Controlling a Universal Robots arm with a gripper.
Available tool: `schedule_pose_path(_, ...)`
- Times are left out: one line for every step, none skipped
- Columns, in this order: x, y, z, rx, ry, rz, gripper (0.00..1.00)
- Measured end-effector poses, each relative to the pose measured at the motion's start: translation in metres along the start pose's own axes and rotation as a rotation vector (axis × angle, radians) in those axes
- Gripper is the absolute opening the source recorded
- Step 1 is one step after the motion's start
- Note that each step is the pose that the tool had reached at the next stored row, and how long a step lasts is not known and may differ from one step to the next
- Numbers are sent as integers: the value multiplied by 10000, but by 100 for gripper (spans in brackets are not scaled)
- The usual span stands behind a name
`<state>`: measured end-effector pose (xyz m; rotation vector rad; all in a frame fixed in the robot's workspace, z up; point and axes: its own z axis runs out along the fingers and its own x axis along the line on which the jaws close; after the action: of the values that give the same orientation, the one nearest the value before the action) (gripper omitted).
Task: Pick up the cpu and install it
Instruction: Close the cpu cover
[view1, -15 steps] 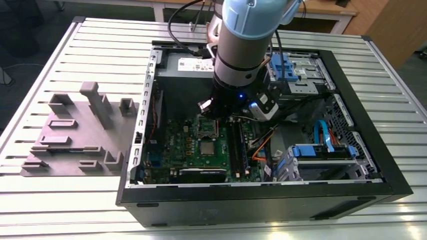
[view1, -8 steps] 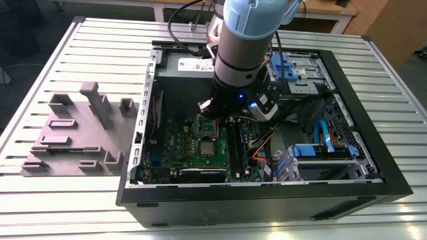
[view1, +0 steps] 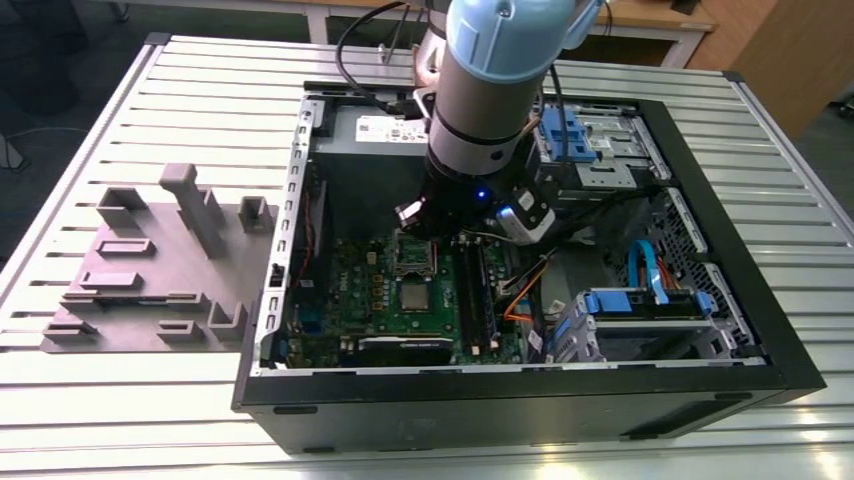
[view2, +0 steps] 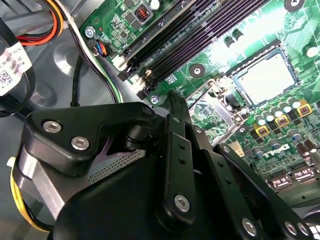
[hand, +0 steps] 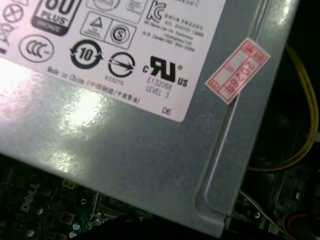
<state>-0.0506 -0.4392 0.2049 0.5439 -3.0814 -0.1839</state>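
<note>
The cpu (view1: 418, 295), a small silvery square, lies flat on the green motherboard (view1: 354, 290) inside the open computer case. In the second wrist view the cpu (view2: 267, 77) sits within a thin metal border. Beside it is the rectangular socket frame (view1: 412, 258) with a dark centre; in the second wrist view the arm partly hides the socket frame (view2: 212, 100). My gripper (view1: 430, 232) hangs just above that frame, a short way from the cpu. The gripper's black links (view2: 175, 107) take up the near part of the second wrist view.
The grey power-supply box (view1: 367, 130) (hand: 150, 140) stands close behind the arm. Long black memory slots (view2: 200, 45) run beside the socket. Orange cables (view1: 525, 292) and blue drive cages (view1: 647, 300) occupy the case on the exterior view's right. A grey fixture block (view1: 147, 270) rests outside the case.
</note>
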Motion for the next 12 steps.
schedule_pose_path(2, 1, 1, 0, -1, 0, 10)
schedule_pose_path(6, 3, 2, -2, -2, 0, 10)
schedule_pose_path(12, 5, 2, -1, -2, 0, 10)
schedule_pose_path(19, 7, 3, -2, -3, -1, 10)
schedule_pose_path(22, 9, 3, -1, -3, 0, 10)
schedule_pose_path(22, 8, 3, -1, -2, -1, 10)
schedule_pose_path(23, 8, 3, -1, -1, -1, 10)
schedule_pose_path(23, 8, 3, -1, -1, -1, 10)
schedule_pose_path(23, 8, 3, -1, -1, -1, 10)
schedule_pose_path(23, 8, 3, 0, -1, -1, 10)
schedule_pose_path(23, 8, 3, 0, -1, -1, 10)
schedule_pose_path(24, 9, 3, 0, -1, -1, 10)
